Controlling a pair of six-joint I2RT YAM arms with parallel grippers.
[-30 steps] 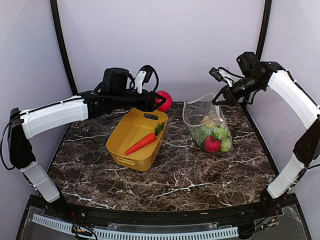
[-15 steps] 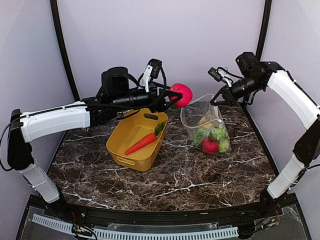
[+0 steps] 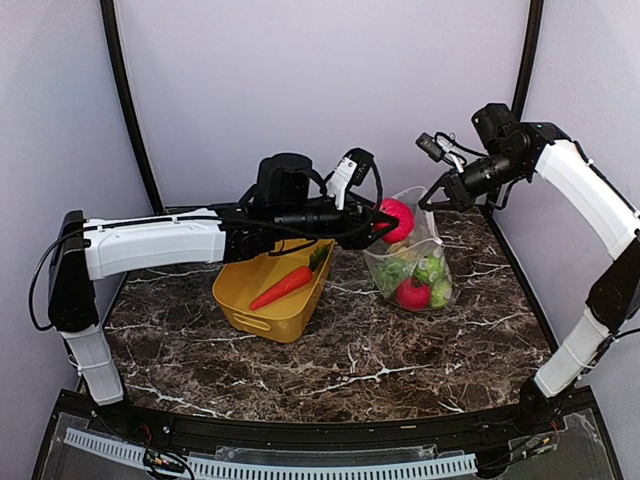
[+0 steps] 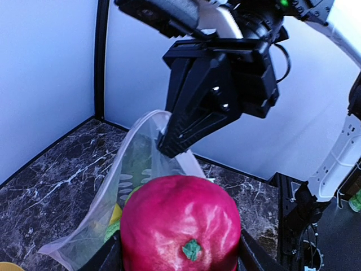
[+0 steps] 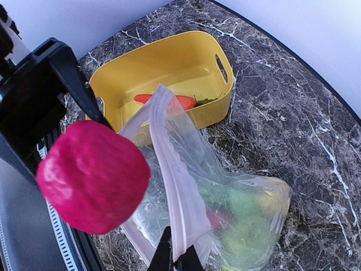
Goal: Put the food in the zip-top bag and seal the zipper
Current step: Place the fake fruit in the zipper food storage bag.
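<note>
My left gripper (image 3: 388, 222) is shut on a red toy apple (image 3: 397, 219) and holds it at the open mouth of the clear zip-top bag (image 3: 412, 268). The apple fills the bottom middle of the left wrist view (image 4: 180, 223). My right gripper (image 3: 436, 196) is shut on the bag's zipper strip (image 5: 177, 195) and holds that mouth edge up. The bag holds green, yellow and red toy food (image 3: 414, 282). An orange carrot (image 3: 283, 286) lies in the yellow tub (image 3: 240, 300); it also shows in the right wrist view (image 5: 183, 101).
The yellow tub (image 5: 169, 62) stands left of the bag on the dark marble table (image 3: 340, 360). Curved black poles and pale walls close the back and sides.
My left arm has carried the red apple rightward from behind the tub to the bag's mouth. The right gripper has kept hold of the bag's edge, and the bag has shifted slightly left.
</note>
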